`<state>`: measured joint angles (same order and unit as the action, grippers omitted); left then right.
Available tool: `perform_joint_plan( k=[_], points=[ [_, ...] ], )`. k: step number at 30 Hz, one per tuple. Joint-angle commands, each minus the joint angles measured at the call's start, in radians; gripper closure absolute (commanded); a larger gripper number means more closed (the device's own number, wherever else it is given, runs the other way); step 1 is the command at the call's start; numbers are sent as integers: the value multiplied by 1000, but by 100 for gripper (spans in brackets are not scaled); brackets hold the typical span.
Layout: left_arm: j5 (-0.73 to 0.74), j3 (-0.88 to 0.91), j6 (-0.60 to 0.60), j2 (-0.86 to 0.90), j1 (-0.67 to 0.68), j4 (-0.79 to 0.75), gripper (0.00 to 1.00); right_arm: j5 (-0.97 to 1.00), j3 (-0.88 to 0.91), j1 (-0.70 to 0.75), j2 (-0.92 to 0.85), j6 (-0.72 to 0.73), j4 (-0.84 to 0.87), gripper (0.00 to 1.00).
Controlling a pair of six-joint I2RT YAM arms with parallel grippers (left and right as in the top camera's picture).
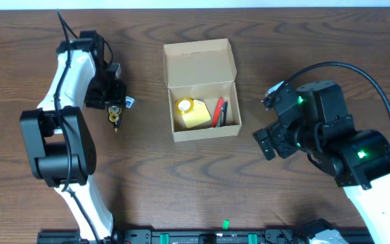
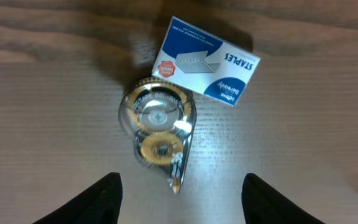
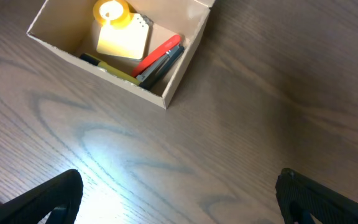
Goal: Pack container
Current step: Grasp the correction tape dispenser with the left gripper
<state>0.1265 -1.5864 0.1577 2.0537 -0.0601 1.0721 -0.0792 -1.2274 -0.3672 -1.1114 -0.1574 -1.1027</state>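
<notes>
Dispenser pickup looks like the step in hand: the left gripper [image 2: 180,186] hangs over the clear tape dispenser [image 2: 158,134], jaws spread and holding nothing, fingers [image 2: 98,200] dark at the bottom corners of the wrist view. The dispenser lies flat on the table [image 1: 181,190], narrow tip pointing down-frame between those fingers, its round body further up. The staples pack [image 2: 205,61] sits at the upper right, its near corner touching or just beside the dispenser's top edge, and that's the catch. To do this cleanly, the gripper probably wants to slide up-frame until the pads straddle the wide middle, then drop straight down and close on the two side edges, staying short of the staples so they don't get dragged along. Smooth clear plastic may slip, so a low, square grip seems wise. Over in the overhead's upper centre, the box [image 1: 198,61] stands with its lid folded back, already holding a yellow roll [image 1: 184,105], notes [image 1: 196,116] and pens [image 1: 218,112]. The right gripper [image 3: 179,180] waits well right of it, jaws wide and empty.
</notes>
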Motion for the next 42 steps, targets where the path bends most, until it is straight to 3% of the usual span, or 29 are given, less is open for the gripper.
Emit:
perform_joint_plan(
  k=[1,20,31,35,39,42],
  points=[
    [-8,61,7,-58,-7,-31,36,-7,2,-1,5,14,-1,1],
    [-56,238,-11,-59,-20,-257,33,-7,2,-1,5,14,-1,1],
    [-56,291,-137,-58,-20,-339,36,-7,2,-1,5,14,-1,1],
    [-56,296,-140,-58,-20,-340,43,-7,2,-1,5,14,-1,1],
    [-56,296,-147,-58,-20,-341,64,-7,2,-1,5,14,-1,1],
    [-56,296,-166,-58,-20,-349,72,-7,2,-1,5,14,-1,1]
  ],
)
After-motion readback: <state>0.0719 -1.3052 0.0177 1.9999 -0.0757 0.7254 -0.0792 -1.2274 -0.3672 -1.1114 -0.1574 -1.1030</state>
